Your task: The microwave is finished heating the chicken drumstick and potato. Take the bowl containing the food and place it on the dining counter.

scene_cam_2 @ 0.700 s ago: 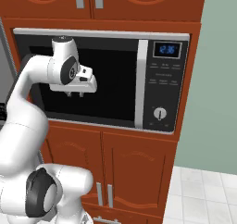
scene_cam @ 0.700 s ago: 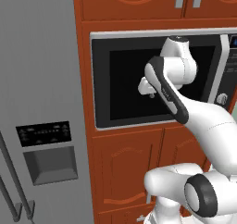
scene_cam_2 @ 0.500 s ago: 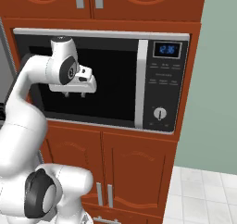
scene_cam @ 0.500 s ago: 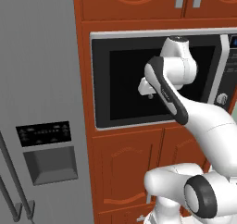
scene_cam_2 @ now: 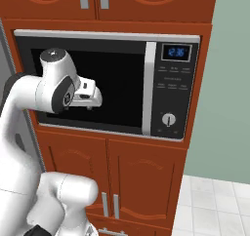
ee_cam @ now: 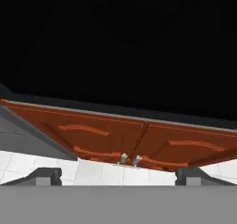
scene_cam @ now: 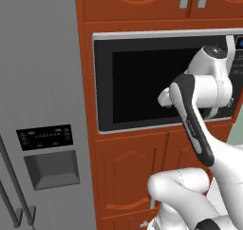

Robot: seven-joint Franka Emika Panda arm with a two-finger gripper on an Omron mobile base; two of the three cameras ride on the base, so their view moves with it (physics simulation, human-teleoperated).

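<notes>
microwave (scene_cam_2: 107,84) set into reddish-brown wood cabinetry, its black glass door shut, so the bowl and food can't be made out. right base view gives the dark control panel (scene_cam_2: 172,91) with lit blue clock and round knob (scene_cam_2: 168,119); left base view adds the flat grey refrigerator (scene_cam: 40,115) and its dispenser alongside. gripper (ee_cam: 118,174) hangs just before the door glass, fingertips (ee_cam: 44,176) spread wide with nothing between them; hand view looks onto arched-panel cabinet doors (ee_cam: 139,142) and white floor tiles (ee_cam: 99,172) below
</notes>
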